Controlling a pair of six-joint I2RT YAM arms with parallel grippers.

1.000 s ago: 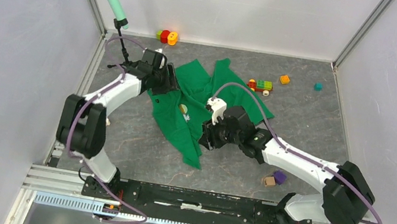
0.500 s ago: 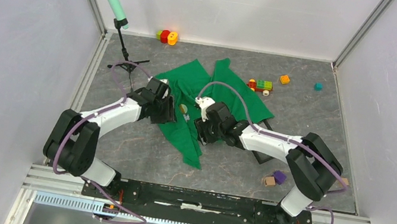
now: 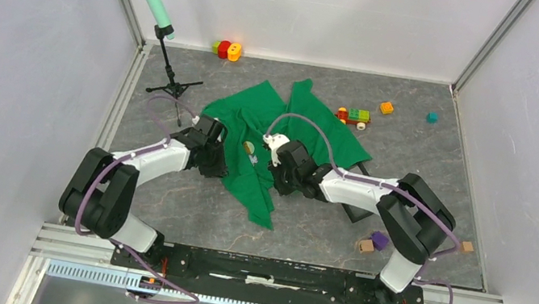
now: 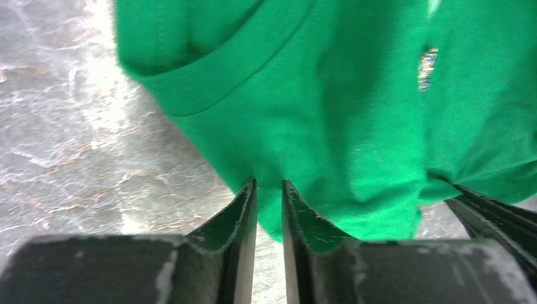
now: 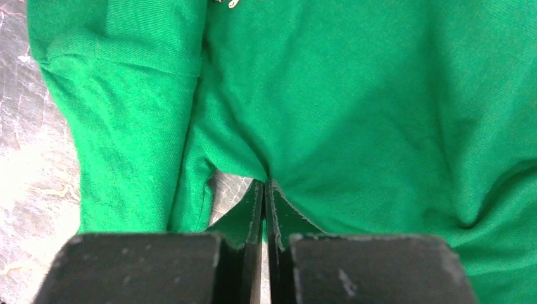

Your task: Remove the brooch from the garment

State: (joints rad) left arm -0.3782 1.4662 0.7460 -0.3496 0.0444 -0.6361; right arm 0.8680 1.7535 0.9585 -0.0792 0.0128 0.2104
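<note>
While the large bright green soft-fabric garment [image 3: 312, 122] is lying crumpled in the top view, the tiny yellowish-gold brooch [image 3: 250, 147] is sitting on its left-centre panel, btwn the two grippers. The left gripper [image 3: 220, 162] is working at the cloth's left edge and the right gripper [image 3: 277, 176] just right of the brooch. Finger state isn't showing from up here.

Left wrist cam: left gripper [image 4: 269, 190] fingers are standing nearly together w/ a thin slot, green hem filling it, prob. nipping the garment [image 4: 316, 114]. The brooch [image 4: 429, 66] is glinting ahead-right, well clear of the tips.

Right wrist cam: right gripper [image 5: 265, 187] fingers are pressing together, and puckers in the garment [image 5: 380, 95] are converging on the tips, so it's pinching a fold.

Handling, my read: the fabric is looking limp & stretchy, likely bunching unless held taut either side. The brooch is looking light, small and rigid, its pin prob. resisting. It's wanting a fingertip pinch across its body, not the cloth beneath.
</note>
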